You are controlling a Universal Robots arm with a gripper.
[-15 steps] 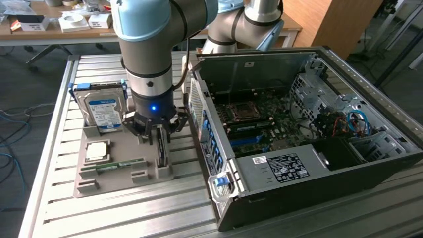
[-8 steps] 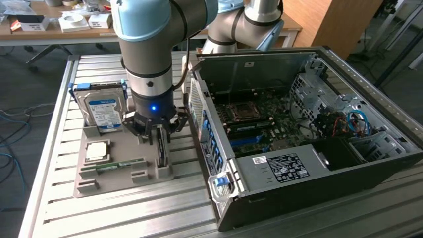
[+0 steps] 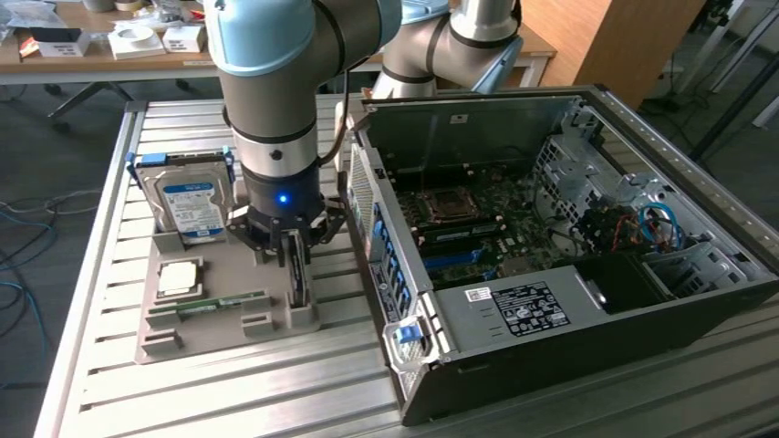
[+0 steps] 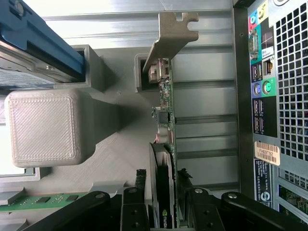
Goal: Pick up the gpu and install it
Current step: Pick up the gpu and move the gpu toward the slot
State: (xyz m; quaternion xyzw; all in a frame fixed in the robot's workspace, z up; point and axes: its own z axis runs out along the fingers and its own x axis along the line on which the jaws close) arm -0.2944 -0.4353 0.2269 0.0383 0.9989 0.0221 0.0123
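Gpu stands edgewise in the gray holder, straddled by the claw; whether it grips, unclear

Colours seen here
The gpu is coloured green and silver; the tray is coloured grey.

Robotics lab: UR arm over slotted aluminium desk, open PC case, grey printed parts fixture, cluttered wooden bench behind, loose cables on floor
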